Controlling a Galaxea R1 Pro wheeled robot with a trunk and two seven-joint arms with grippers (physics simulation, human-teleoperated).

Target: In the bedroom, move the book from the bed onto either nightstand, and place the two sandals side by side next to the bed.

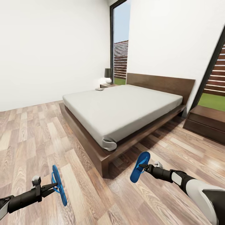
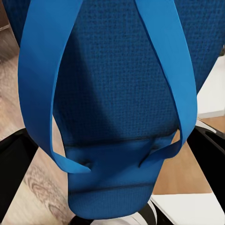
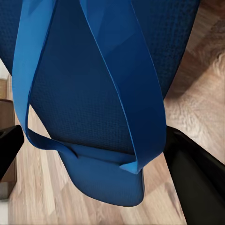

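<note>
Both arms reach forward, low over the plank floor, facing the foot corner of the bed. Our left arm enters from the lower left edge, forearm nearly level; the left gripper is closed on the left sandal, which stands on edge in the air, sole turned away from the arm. Our right arm enters from the lower right corner, its white-and-black forearm angled up and inward; the right gripper is closed on the right sandal, also held clear of the floor, tilted, just before the bed's corner.

In the left wrist view, the left sandal fills the frame strap-side up, with the black fingers at either side of its narrow end. The right wrist view shows the same arrangement: the right sandal lies between dark fingers.

A small flat object, possibly the book, rests on the bed's far corner beside the far nightstand, which bears a lamp; it is too small to identify. A second nightstand stands to the right of the bed.
</note>
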